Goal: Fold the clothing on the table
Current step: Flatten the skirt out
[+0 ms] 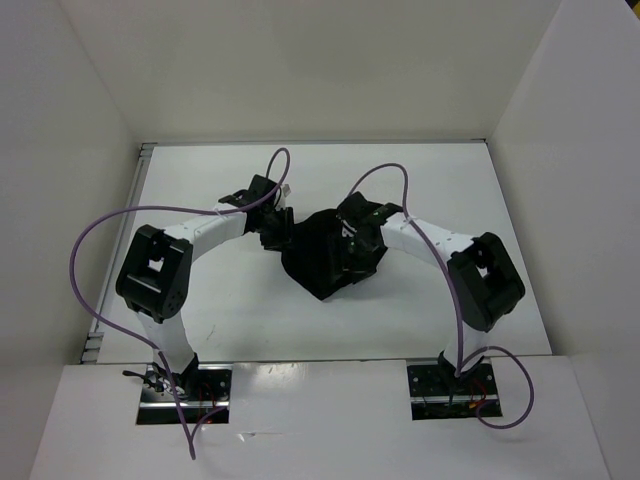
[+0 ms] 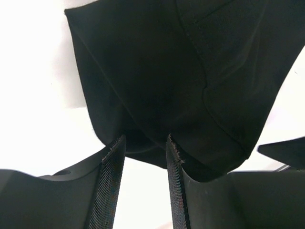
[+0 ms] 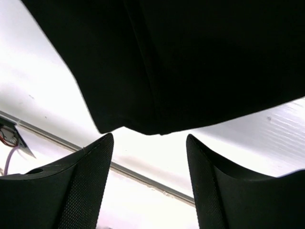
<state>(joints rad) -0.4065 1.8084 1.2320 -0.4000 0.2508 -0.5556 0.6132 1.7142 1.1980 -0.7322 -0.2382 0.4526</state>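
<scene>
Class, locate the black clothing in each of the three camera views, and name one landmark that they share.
Top external: the clothing lies bunched near the middle of the picture.
Left wrist: the clothing fills the upper centre and right.
Right wrist: the clothing fills the top.
Shared landmark: the white table under it.

The setting is a robotics laboratory test cell. A white table (image 1: 230, 320) is enclosed on three sides by plain white walls (image 1: 300, 60). The left arm (image 1: 155, 272) and right arm (image 1: 487, 280) are bolted to base plates (image 1: 183, 395) at its near edge, with purple cables (image 1: 72, 268) looped loosely.
</scene>
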